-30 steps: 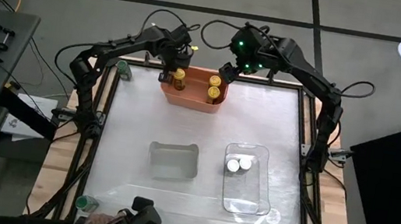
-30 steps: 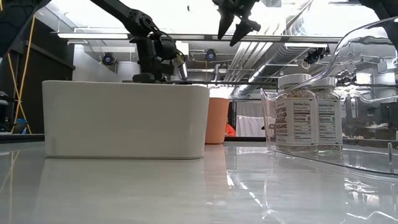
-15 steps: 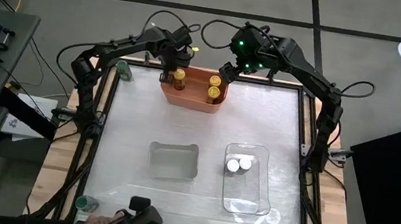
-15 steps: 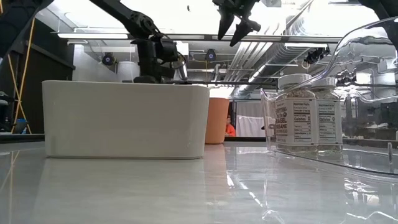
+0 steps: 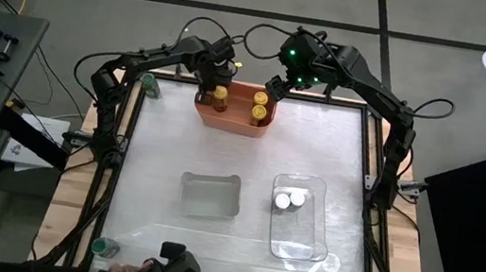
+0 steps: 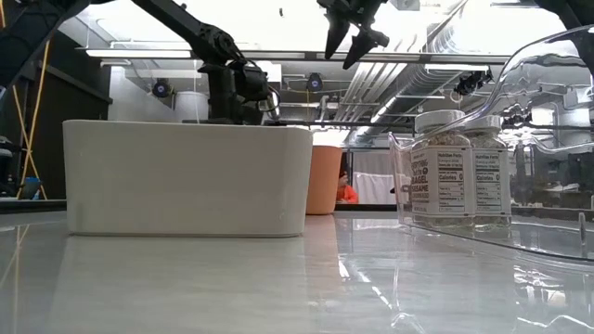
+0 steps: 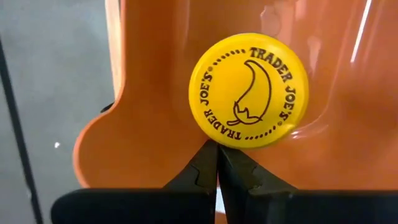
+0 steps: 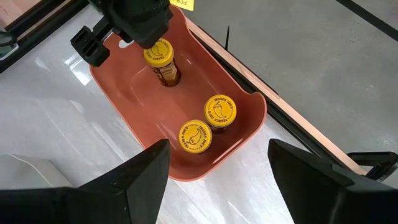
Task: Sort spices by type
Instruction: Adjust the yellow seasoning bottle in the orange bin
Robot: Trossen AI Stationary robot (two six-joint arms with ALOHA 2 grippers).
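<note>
We see the left gripper (image 7: 217,163) fully closed, holding nothing, just above a yellow-capped glass spice jar (image 7: 249,90) in the orange plastic bin (image 8: 140,102); the right gripper (image 8: 217,171) hovers partly open, empty.

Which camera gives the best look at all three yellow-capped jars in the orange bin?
The right wrist view: all three jars stand clear in the bin. The high view shows them tiny, the left wrist view only one cap, the low view none.

The orange bin (image 8: 134,99) holds spice jars (image 8: 199,137) with yellow caps printed with a dark pepper drawing.
</note>
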